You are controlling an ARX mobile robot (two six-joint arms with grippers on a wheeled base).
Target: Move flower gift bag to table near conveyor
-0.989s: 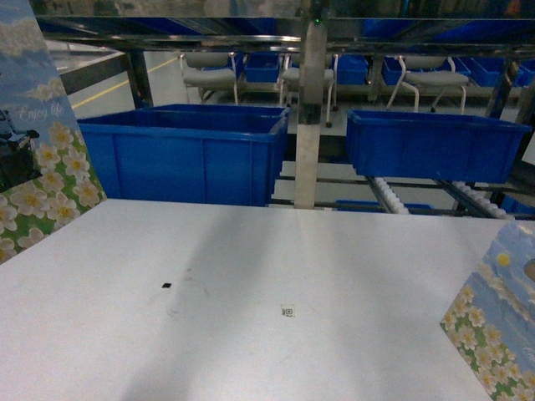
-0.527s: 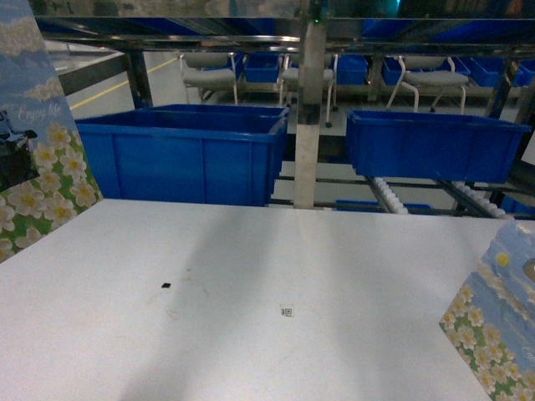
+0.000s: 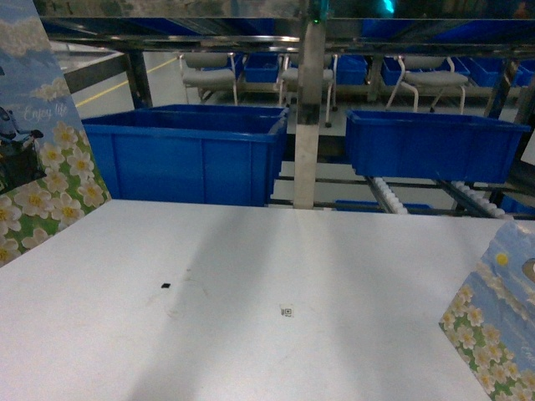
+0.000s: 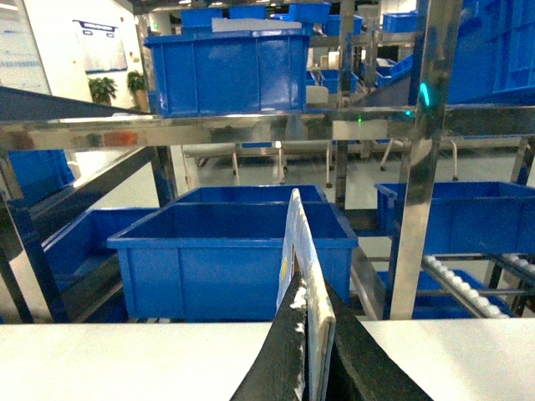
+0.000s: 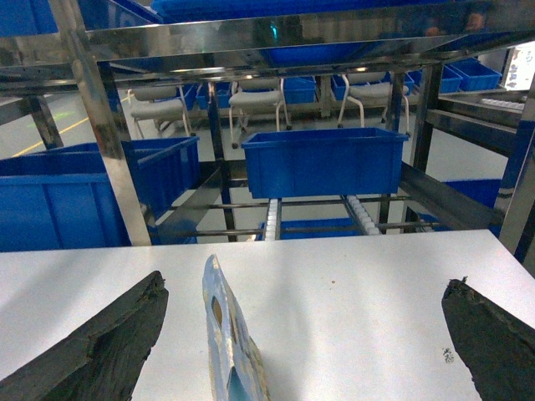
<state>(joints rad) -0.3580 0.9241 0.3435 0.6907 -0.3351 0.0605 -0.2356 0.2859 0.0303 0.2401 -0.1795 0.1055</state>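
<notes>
Left gripper (image 4: 311, 351) clamped on edge of a flower bag (image 3: 38, 142), upright at table's (image 3: 251, 276) left edge. Right gripper (image 5: 305, 334) wide open, second bag (image 5: 230, 342) between fingers, nearer left one. Conveyor (image 5: 359, 213) beyond, under blue totes (image 3: 192, 154).

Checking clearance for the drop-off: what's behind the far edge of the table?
Behind the table sit two blue totes on the steel rack, with conveyor rollers showing below the right one. The totes' insides and the floor below are hidden.
</notes>
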